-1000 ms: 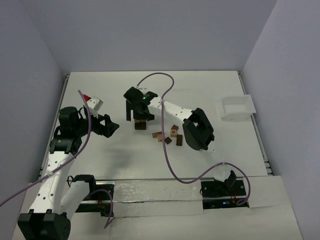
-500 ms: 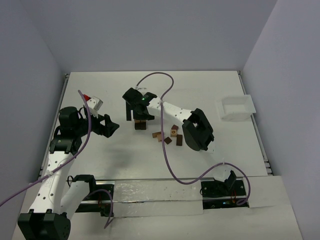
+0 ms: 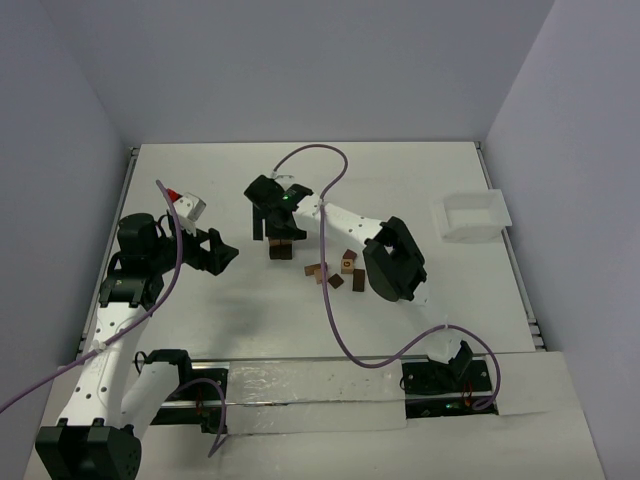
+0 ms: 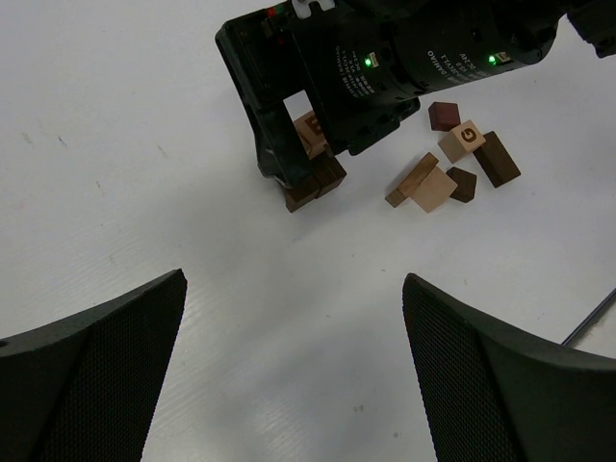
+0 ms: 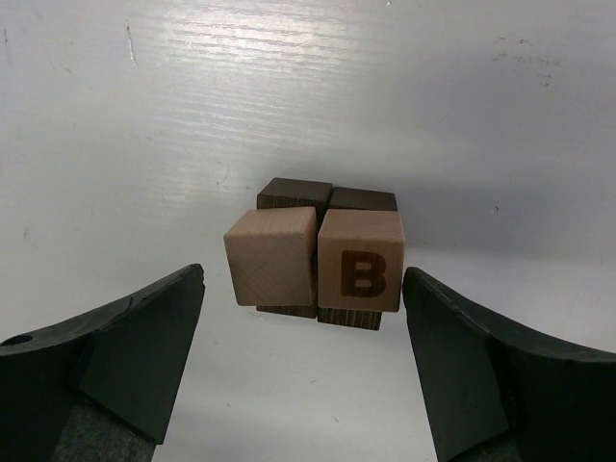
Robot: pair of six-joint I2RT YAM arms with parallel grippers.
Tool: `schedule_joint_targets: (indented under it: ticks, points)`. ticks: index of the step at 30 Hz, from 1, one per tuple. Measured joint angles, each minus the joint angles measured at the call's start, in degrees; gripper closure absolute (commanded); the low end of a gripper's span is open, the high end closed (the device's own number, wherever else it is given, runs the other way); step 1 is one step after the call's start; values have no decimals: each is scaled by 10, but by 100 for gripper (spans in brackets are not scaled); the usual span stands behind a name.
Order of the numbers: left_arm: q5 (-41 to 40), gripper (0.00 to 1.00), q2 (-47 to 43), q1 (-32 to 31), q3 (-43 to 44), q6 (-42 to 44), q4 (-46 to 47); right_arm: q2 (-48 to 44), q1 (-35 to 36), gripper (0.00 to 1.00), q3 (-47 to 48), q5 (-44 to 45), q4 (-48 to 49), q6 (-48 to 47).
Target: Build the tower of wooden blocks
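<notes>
The wood block tower (image 3: 281, 249) stands mid-table. In the right wrist view it is a plain tan block (image 5: 273, 255) and a tan block marked B (image 5: 360, 260), side by side on two dark brown blocks (image 5: 295, 192). My right gripper (image 5: 303, 289) is open just above it, one finger on each side of the tan pair, the right finger close to the B block. It also shows from the top (image 3: 270, 222). My left gripper (image 3: 222, 252) is open and empty, off to the left of the tower (image 4: 313, 166).
Several loose blocks (image 3: 340, 272) lie right of the tower, among them a tan G block (image 4: 462, 141), a reddish-brown one (image 4: 444, 115) and a dark brown one (image 4: 496, 159). A white tray (image 3: 473, 216) sits at the far right. The right arm's purple cable (image 3: 330, 290) loops over the table.
My right gripper and arm have shifted slightly to the left over the tower. The left arm and the blocks have not moved.
</notes>
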Motion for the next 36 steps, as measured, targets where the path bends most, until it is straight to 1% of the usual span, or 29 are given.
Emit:
schedule_joint_targets:
  ticks: [4,10,17,24,28,32,36]
  points:
    - [0,1,0,0,-2,0,1,0,0,14,2,0,-1,2]
    - [0,1,0,0,-3,0,2,2,0,15,3,0,-1,4]
    - [0,1,0,0,-3,0,2,7,-1,19,5,2,-2,7]
    - [0,1,0,0,-3,0,3,8,-6,21,9,5,-3,11]
    - [0,1,0,0,-3,0,3,8,-7,25,11,6,-4,15]
    - [0,1,0,0,-3,0,4,8,-7,32,11,7,-5,17]
    - [0,1,0,0,-3,0,4,8,-7,34,12,9,-6,19]
